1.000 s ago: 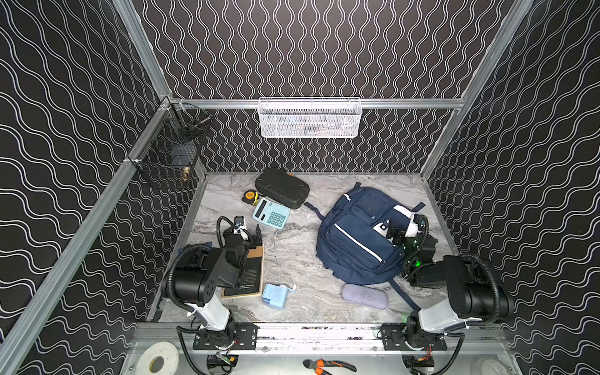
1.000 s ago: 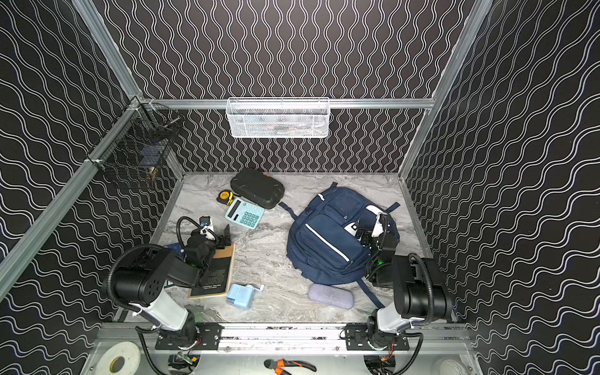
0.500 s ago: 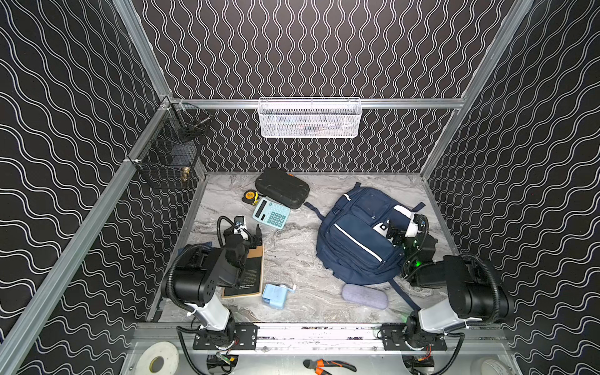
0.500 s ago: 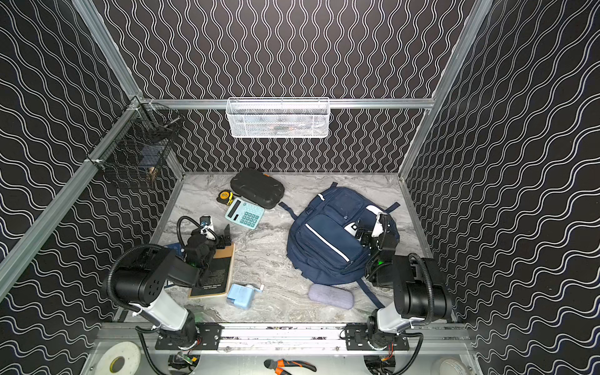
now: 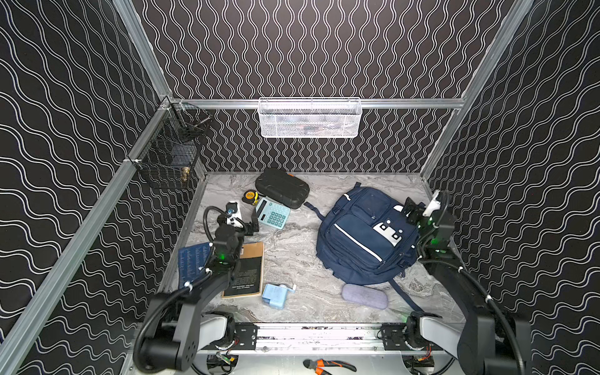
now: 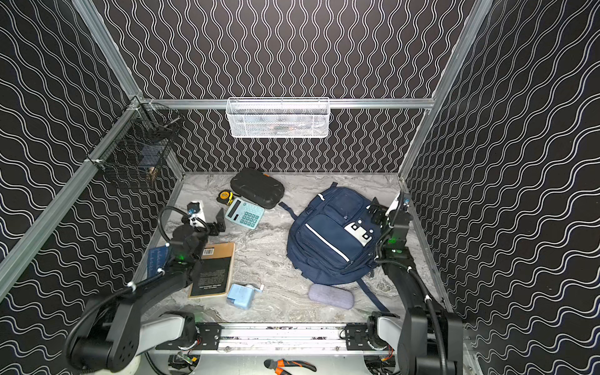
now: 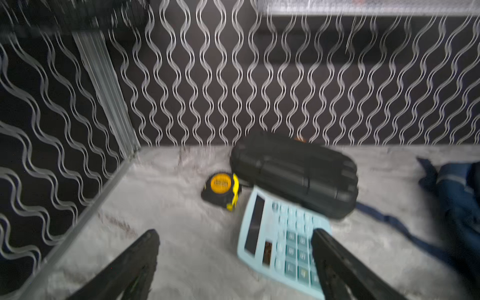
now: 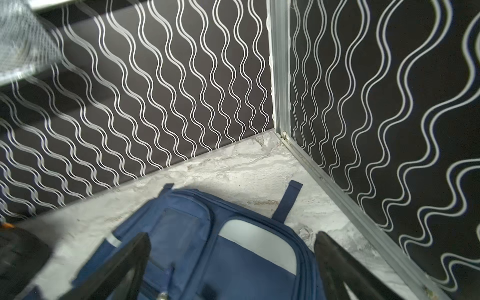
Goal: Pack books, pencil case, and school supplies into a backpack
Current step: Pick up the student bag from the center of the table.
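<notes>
Backpack [image 5: 363, 233] lies flat by the desk's right edge, apparently zipped, and nothing is packed yet. My right hand [image 8: 232, 235] hovers spread over its top end. My left hand [image 7: 235, 233], also spread, faces the calculator [image 5: 272, 213] near the back-left corner. Books [image 5: 246, 269], sharpener [image 5: 274, 293] and pencil case [image 5: 365, 296] lie toward the near edge. I judge the step to be the calculator pickup; next, a pocket needs unzipping.

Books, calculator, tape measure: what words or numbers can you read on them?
Black book: white print and a barcode, too small to read.
Blue book: white print, too small.
Calculator: key signs blurred.
Tape measure: yellow label blurred.
Nothing readable anywhere.
</notes>
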You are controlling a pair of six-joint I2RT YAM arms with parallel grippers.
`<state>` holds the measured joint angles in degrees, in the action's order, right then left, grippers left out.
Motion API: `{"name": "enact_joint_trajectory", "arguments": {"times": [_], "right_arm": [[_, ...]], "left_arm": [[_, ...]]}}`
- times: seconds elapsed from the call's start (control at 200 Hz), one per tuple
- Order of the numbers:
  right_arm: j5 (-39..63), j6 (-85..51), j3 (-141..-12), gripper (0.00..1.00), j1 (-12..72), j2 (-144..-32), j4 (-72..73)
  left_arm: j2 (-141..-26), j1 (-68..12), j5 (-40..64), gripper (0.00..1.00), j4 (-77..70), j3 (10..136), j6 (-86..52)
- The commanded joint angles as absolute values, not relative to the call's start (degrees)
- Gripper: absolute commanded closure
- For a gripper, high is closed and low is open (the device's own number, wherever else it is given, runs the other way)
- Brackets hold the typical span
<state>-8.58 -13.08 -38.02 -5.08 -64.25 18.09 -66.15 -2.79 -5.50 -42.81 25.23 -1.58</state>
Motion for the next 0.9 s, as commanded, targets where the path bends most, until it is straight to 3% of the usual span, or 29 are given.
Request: {"name": "enact_joint_trajectory", "arguments": {"times": [0.0, 0.145, 0.29, 0.586, 0.896], "right_arm": [[-4.6, -23.6, -45.6, 0.01, -5.1, -63.4, -8.7], [3.9, -29.5, -52.5, 0.01, -4.9, -64.0, -30.1], [12.9, -32.3, -48.5, 0.04, -4.9, -59.9, -41.1], [18.9, -33.8, -44.7, 0.11, -3.7, -43.5, -57.5], [14.3, -37.0, -49.5, 0.10, -3.6, -35.3, -65.1]], "left_arm": [[-62.5, -4.3, -0.9, 0.13, -24.7, 32.4, -2.2], [-63.4, -11.3, 3.7, 0.25, -8.1, 44.4, -3.1], [-66.8, -21.2, 6.1, 0.32, 1.4, 51.9, 0.0], [-76.6, -42.2, 2.9, 0.34, 9.4, 59.6, 15.1], [-91.8, -54.2, 6.1, 0.27, 5.2, 65.7, 26.8]]}}
